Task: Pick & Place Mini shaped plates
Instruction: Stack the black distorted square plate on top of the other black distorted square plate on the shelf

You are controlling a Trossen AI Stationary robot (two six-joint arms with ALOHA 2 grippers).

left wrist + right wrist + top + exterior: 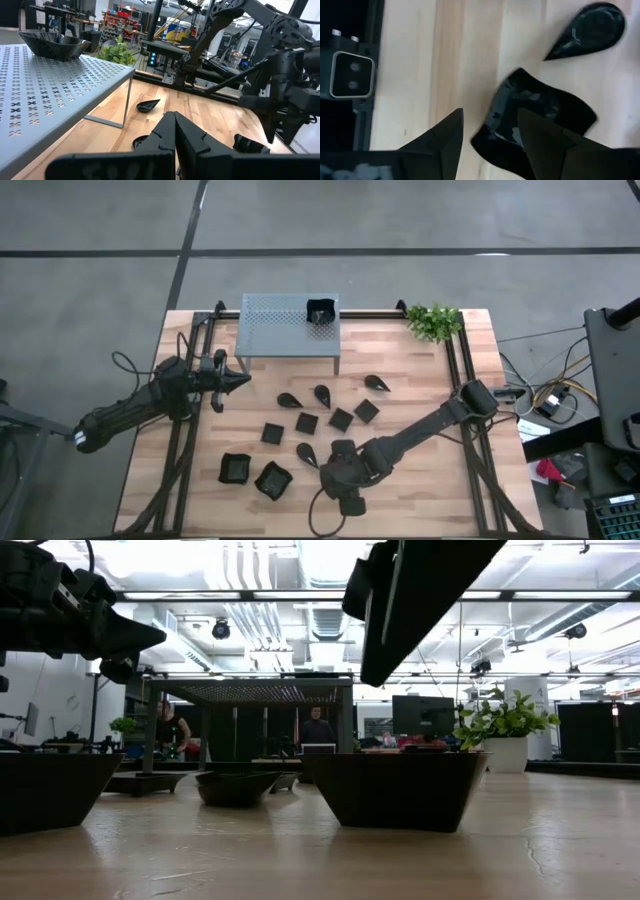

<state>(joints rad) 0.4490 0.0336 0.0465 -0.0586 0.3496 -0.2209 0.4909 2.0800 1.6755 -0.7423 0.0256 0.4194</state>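
Observation:
Several small black plates lie flat on the wooden table: teardrops, flat squares and two wavy-rimmed squares near the front left. One more wavy dish stands on the grey perforated shelf. My right gripper is open and points down over another wavy-rimmed dish, which the arm hides in the high view. A teardrop plate lies just beyond that dish. My left gripper is shut and hovers in front of the shelf's left end, touching nothing. My right gripper comes from above, pointing down, with one finger over the inside of the wavy dish and the other outside its rim. The dish sits flat on the table. Whether a finger touches it, I cannot tell.
A green plant stands at the table's far right corner, beside the shelf. Black frame rails run along the left and right table sides. Bare wood shows at the front right. In the low view, people stand in the room behind the table.

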